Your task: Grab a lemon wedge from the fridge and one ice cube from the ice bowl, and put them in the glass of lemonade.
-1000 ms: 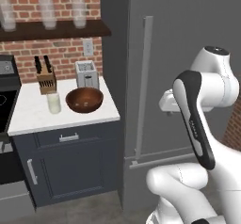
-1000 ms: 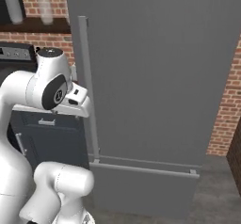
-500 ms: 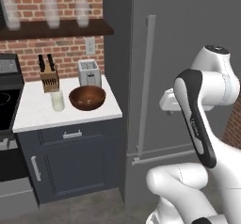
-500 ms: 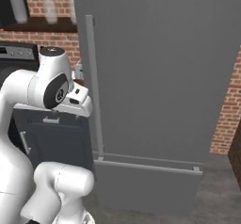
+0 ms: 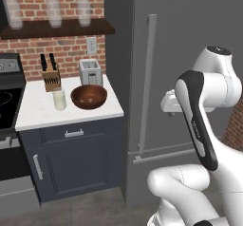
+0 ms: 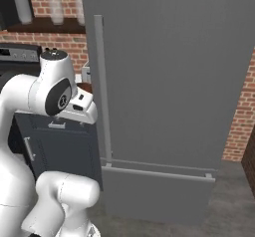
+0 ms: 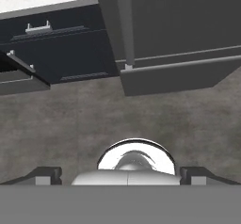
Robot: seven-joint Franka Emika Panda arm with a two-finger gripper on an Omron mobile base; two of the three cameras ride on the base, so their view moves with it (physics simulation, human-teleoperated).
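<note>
Fridge [image 5: 190, 40] fills most of what I see ahead, its door shut, the long light grey bar handle [image 5: 146, 85] running down its left edge. I read no brand, label or writing on it, nor on anything else here. To its left the white counter [image 5: 35, 108] carries the ice bowl [image 5: 88, 97], reddish-brown wood, and just beside it on the left the glass of lemonade [image 5: 60, 99]. Behind them a toaster [image 5: 90, 71] and a knife block [image 5: 51, 77] stand against the brick wall. Three taller frosted glasses [image 5: 52, 9] sit on the dark shelf above.

My arm is folded in front of the fridge, with the hand [image 7: 120, 173] pointing down at the grey floor [image 7: 117, 119], well apart from the handle. Its fingers [image 7: 44, 174] stand spread wide with nothing between them. From the hand view I see the fridge's lower edge and the dark cabinet drawers [image 7: 52, 46] under the counter. I cannot see the lemon wedge.
</note>
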